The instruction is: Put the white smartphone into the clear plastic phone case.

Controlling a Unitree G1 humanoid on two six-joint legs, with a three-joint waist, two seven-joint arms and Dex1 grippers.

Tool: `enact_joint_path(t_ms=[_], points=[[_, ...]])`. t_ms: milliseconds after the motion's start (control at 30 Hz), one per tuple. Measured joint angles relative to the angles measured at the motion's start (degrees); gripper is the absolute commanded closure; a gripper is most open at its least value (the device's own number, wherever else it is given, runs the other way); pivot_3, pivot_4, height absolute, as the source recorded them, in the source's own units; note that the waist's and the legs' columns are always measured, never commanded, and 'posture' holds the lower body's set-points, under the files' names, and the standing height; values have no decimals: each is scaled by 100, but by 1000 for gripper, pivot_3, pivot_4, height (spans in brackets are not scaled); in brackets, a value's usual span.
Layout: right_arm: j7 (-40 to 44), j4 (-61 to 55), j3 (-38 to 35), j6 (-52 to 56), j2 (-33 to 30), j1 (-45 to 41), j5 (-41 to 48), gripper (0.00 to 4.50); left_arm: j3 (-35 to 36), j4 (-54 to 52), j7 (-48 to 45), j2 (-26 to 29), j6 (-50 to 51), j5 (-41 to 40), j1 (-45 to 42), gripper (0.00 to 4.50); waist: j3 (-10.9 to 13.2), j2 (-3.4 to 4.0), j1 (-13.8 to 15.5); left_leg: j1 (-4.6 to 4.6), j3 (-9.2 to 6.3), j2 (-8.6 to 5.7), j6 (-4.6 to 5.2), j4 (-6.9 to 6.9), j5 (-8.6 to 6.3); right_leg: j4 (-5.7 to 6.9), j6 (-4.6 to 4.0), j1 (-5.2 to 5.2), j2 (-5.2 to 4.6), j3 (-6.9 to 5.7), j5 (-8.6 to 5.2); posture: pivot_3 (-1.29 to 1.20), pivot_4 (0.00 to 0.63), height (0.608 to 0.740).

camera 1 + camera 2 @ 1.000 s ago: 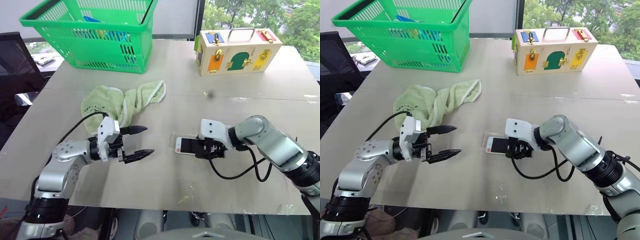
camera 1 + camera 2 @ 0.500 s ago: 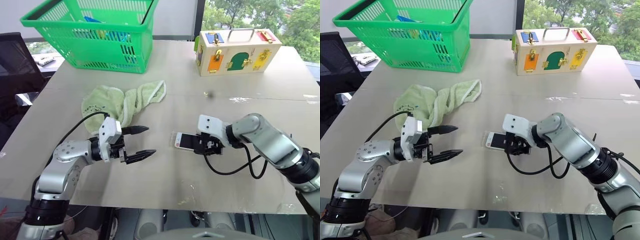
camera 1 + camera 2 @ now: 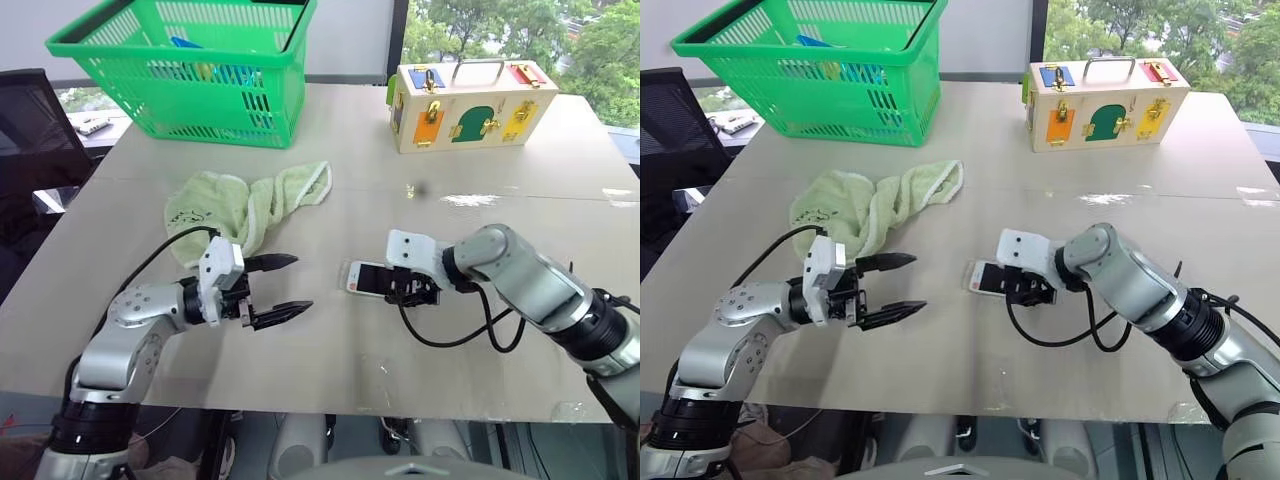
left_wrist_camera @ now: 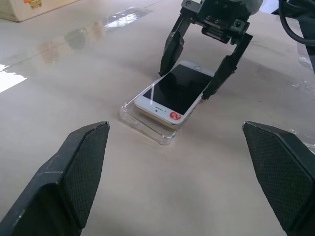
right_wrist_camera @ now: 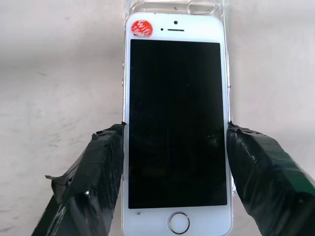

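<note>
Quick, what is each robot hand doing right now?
Left hand: open, holding nothing.
Right hand: closed on the sides of the white smartphone, which lies over the clear plastic phone case.

Looking down on a pale beige surface (image 3: 330, 330), running wide from edge to edge, with a seam crossing it. Catching bright daylight in glossy patches near the far right side. Standing against a large window (image 3: 500, 30) at the back, showing green trees outside. Showing a light wall panel (image 3: 350, 35) beside the window, divided from it by a dark vertical frame. Sitting beside a black chair (image 3: 30, 120) at the left edge, with a grey floor (image 3: 330, 445) showing under the near edge.
</note>
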Motion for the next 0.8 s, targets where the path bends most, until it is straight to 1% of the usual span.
enact_joint_path(t_ms=[233,333,567,700,800], points=[[196,433,99,-148,197,-241,-67,1723,-32,-24,35,-45,-1,1,32,0,-6,-6,-41,7,3,4,16,0,9,4,0,0,1,-1,0,0,150,740],[237,601,77,-113,346,-298,-63,1723,-52,-69,57,-73,-2,1,120,0,-6,-7,-91,10,-2,8,-4,0,-1,11,-4,0,-1,-11,3,0,150,740],[315,704,27,-55,467,-324,-62,1723,-54,-79,133,-90,-14,1,231,0,-7,-5,-137,9,-14,8,-8,0,-3,13,-5,0,-3,-22,3,0,150,740],[224,761,-115,331,734,-318,-31,1724,-55,-79,173,-105,-63,3,243,0,-7,-6,-158,8,-14,8,-6,0,-2,14,-5,0,-2,-22,3,0,150,740],[213,735,-54,348,708,-307,-56,1724,-55,-79,173,-106,-85,4,243,0,-7,-5,-148,8,-16,8,-8,0,-3,12,-5,-1,-4,-26,3,0,150,740]])
